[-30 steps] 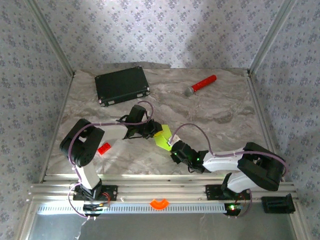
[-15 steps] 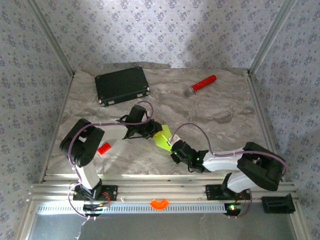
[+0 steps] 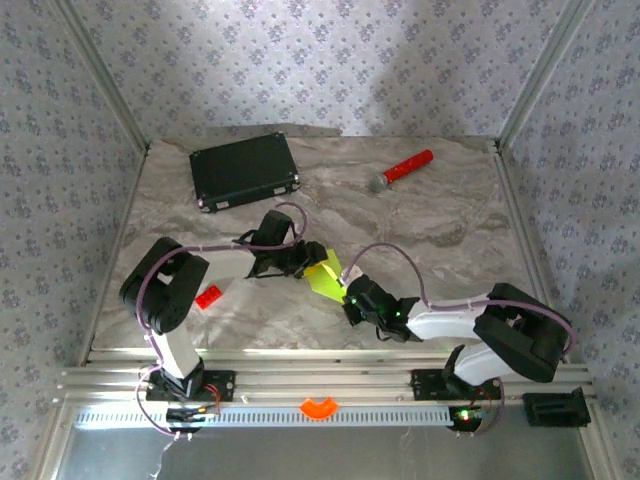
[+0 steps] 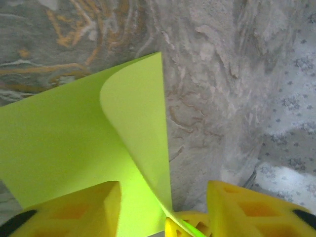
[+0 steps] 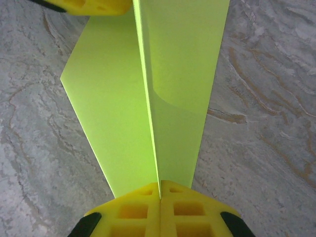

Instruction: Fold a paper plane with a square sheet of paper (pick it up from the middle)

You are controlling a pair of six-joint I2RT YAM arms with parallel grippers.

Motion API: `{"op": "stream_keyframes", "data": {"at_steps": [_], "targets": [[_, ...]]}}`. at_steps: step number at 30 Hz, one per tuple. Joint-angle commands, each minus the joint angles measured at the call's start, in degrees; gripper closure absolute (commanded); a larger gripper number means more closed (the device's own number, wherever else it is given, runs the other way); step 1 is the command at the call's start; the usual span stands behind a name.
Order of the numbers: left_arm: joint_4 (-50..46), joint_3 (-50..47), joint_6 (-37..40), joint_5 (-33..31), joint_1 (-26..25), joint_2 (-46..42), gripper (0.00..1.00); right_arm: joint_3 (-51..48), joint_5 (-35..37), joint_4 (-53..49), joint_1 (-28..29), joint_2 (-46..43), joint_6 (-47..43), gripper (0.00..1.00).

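Square sheet of paper point(image 3: 325, 277) is at the middle of the bench point(image 3: 430, 230), slightly near of centre, between our two arms. Right jaws are clamped together on its folded edge. We read that as pinning the crease so the left side is free to reposition. Left jaws stand apart, straddling the far-left edge without gripping. Paper is thin, matte and lime, with one flap curling in a soft roll and a sharp, straight crease. Bench top is grey, marbled and smooth-looking.

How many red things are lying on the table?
2. A small red block lies at the near left. A red-handled microphone lies at the far side, to the right of the black case. More may be hidden.
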Motion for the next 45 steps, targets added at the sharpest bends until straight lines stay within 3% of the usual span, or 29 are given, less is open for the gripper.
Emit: {"op": "stream_keyframes", "data": {"at_steps": [1,9,18,21,26,30,45], "targets": [[-4.4,1.2,1.8,-3.5,0.5,-3.2,0.45,0.9,-4.0,0.3,-1.2,1.2,2.0,0.94],[-9.0,-1.7,3.3,-8.6,2.8,-8.9,0.33,2.1,-10.3,0.2,-4.8,3.2,4.5,0.94],[-10.4,-2.9,4.3,-9.9,3.5,-12.1,0.33,4.6,-17.3,-3.2,-8.3,4.8,7.1,0.94],[-10.3,-2.9,4.5,-9.5,3.4,-12.3,0.37,6.0,-19.4,-5.3,-9.1,5.7,7.5,0.94],[-6.3,-3.8,4.1,-6.2,3.2,-12.0,0.63,7.3,-21.8,-6.3,-9.8,7.2,8.6,0.93],[-1.6,-4.1,3.6,-2.3,2.2,-10.3,0.74,7.7,-23.9,-6.3,-10.6,8.0,10.0,0.93],[0.3,0.9,2.9,1.2,-0.6,-2.7,0.77,7.6,-24.8,-4.6,-10.9,7.1,9.9,0.83]]}}
